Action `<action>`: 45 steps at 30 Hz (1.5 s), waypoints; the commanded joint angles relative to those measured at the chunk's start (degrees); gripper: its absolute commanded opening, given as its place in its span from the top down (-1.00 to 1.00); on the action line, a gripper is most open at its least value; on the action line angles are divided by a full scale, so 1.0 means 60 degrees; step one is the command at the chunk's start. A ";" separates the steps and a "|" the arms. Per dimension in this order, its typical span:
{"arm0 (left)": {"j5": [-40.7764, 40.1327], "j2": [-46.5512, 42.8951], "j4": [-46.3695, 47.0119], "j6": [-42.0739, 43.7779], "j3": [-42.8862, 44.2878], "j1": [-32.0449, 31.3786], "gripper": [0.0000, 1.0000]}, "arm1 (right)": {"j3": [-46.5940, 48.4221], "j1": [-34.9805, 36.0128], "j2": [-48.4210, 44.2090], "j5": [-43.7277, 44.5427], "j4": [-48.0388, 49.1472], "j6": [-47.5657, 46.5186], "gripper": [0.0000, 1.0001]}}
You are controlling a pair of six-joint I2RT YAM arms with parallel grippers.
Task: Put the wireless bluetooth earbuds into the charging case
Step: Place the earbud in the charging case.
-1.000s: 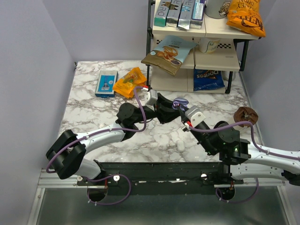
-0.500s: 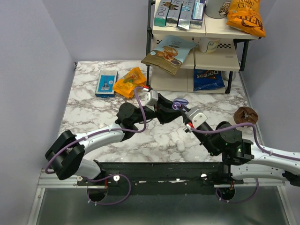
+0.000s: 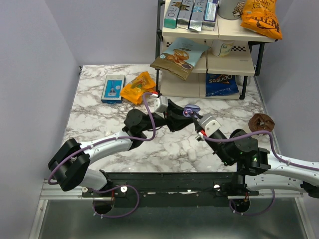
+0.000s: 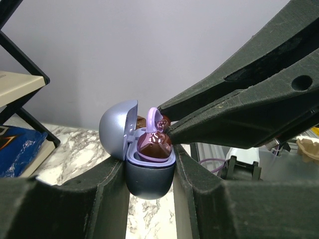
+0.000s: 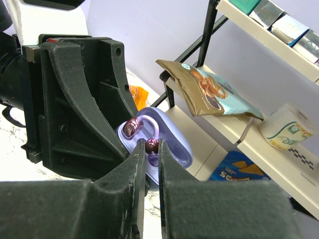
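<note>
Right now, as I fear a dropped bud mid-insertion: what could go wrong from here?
The right pincer grips the earbud only at its tips over the charging case; it could slip out or seat crooked. The left pincer alone holds the case up, so a push might tilt it and spill the seated earbud.

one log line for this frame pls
phase: insert | left hand: shut on charging case, lid open | right hand: shut on earbud at case | other earbud: in case
</note>
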 commanded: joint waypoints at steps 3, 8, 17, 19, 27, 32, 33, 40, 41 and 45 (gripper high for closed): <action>0.0020 -0.0357 0.0549 0.0170 0.0250 -0.0045 1.00 | -0.0011 0.0004 0.0015 -0.0318 -0.0678 0.0053 0.83; 0.0005 -0.0386 0.0549 0.0170 0.0221 -0.0045 1.00 | 0.0018 0.0004 0.0030 -0.0289 -0.0664 0.0068 0.71; -0.0010 -0.0386 0.0579 0.0170 0.0206 -0.0045 1.00 | 0.0018 0.0004 -0.0058 -0.0259 -0.0737 0.0112 0.49; -0.0010 -0.0372 0.0579 0.0170 0.0221 -0.0045 1.00 | 0.0018 0.0004 -0.0072 -0.0259 -0.0751 0.0141 0.43; -0.0009 -0.0372 0.0608 0.0170 0.0206 -0.0059 1.00 | 0.0004 0.0004 -0.0058 -0.0230 -0.0766 0.0185 0.33; 0.0020 -0.0357 0.0637 0.0141 0.0206 -0.0060 1.00 | 0.0077 0.0004 -0.0014 -0.0259 -0.0766 0.0170 0.32; 0.0034 -0.0343 0.0652 0.0141 0.0192 -0.0060 1.00 | 0.0106 0.0004 -0.0014 -0.0303 -0.0766 0.0156 0.32; 0.0035 -0.0342 0.0667 0.0112 0.0147 -0.0060 1.00 | 0.0165 0.0019 0.0030 -0.0420 -0.0766 0.0112 0.52; 0.0049 -0.0342 0.0667 0.0097 0.0147 -0.0060 1.00 | 0.0165 0.0004 0.0030 -0.0406 -0.0766 0.0126 0.54; 0.0049 -0.0299 0.0769 0.0024 0.0074 -0.0060 1.00 | 0.0121 0.0004 0.0016 -0.0435 -0.0766 0.0185 0.63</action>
